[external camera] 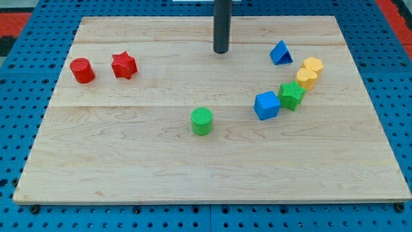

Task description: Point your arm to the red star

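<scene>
Red star (pixel 123 65): upper part of the table (pixel 193 161), toward the view's left, just beside a red cylinder (pixel 82 70) on its left. Looks small, rigid, light; I judge it would skate easily if nudged. Nothing to grasp with — I carry no pincer, only a rod, so contact would be a push on a flat between points. My tip (pixel 221 51) stands near the table's top edge, about mid-width, well apart from the star, off to its right. Clear wood between us. Other blocks cluster on the view's right.
</scene>
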Robot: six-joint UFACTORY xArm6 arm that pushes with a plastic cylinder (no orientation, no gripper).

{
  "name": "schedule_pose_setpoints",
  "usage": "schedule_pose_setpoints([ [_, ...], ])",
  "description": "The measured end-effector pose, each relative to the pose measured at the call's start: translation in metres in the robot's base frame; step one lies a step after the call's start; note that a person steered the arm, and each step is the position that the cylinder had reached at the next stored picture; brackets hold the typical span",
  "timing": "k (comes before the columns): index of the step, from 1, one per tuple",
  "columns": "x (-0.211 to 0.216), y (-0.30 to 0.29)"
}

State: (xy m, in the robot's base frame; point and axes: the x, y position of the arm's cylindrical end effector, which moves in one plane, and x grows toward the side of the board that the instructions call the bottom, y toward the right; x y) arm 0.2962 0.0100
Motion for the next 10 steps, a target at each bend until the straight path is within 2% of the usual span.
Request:
schedule_pose_setpoints([
  [1, 0.000, -0.039],
  [2, 0.000, -0.039],
  [3, 0.011, -0.073],
  [4, 0.007, -0.158],
  [6, 0.002, -0.164],
  [10, -0.005, -0.131],
])
